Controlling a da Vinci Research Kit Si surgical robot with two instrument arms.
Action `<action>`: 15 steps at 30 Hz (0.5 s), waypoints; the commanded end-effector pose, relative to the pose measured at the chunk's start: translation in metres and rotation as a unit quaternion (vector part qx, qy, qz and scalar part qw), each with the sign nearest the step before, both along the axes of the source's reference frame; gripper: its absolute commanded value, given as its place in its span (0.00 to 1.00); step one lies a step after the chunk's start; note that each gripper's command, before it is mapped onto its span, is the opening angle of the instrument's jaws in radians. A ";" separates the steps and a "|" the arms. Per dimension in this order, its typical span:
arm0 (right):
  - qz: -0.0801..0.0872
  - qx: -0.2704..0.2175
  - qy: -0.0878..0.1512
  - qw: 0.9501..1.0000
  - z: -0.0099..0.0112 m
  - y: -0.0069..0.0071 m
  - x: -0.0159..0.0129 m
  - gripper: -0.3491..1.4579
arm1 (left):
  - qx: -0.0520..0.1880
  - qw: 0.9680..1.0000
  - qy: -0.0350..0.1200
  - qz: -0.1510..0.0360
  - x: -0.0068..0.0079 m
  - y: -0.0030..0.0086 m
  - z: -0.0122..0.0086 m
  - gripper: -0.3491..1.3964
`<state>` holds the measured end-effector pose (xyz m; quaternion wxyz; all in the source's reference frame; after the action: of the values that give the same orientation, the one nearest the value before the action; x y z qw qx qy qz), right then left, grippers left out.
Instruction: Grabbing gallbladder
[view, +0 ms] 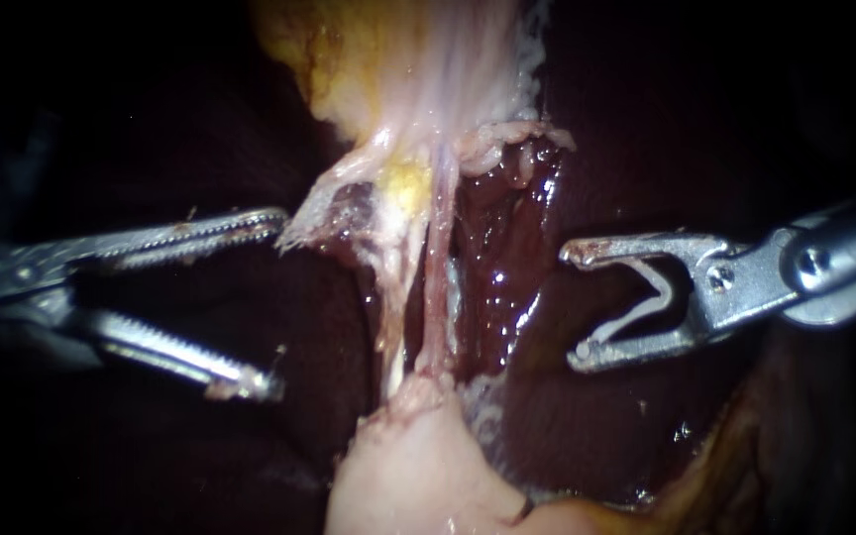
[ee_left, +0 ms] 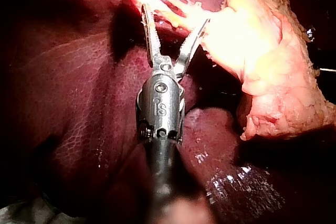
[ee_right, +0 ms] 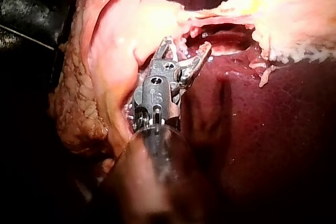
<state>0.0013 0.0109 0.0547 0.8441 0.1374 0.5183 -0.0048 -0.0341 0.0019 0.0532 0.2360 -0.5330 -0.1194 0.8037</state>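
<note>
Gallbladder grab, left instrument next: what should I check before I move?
1. Silver left instrument claw open: ok, a gap shows and nothing is gripped.
2. Claw at the yellow and whitish gallbladder: not ok. It sits level with the two pale stretched tubes, and the gallbladder lies above its upper tip.
3. Upper tip free of the frayed pale tissue flap: cannot tell, they look to meet.
4. Silver right instrument out of the way: ok. Its claw is open, across the tubes, over the dark red glossy liver.
5. Tubes in view, touched by neither claw: ok.
</note>
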 end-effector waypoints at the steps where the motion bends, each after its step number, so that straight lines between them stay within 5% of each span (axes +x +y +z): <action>1: 0.000 0.000 0.000 1.000 0.0000 0.0000 0.0000 0.47 | 0.000 1.000 0.003 -0.004 0.0001 0.0003 -0.0001 0.70; 8: 0.000 0.000 0.000 1.000 0.0000 0.0000 -0.0001 0.47 | 0.016 0.998 0.026 -0.049 -0.0003 0.0037 -0.0011 0.61; 15: 0.000 0.000 0.000 1.000 -0.0001 0.0000 0.0000 0.47 | 0.054 0.994 0.037 -0.091 -0.0025 0.0062 0.0017 0.33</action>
<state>0.0013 0.0108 0.0547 0.8440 0.1376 0.5183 -0.0051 -0.0369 0.0082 0.0552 0.3440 -0.4977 -0.1037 0.7894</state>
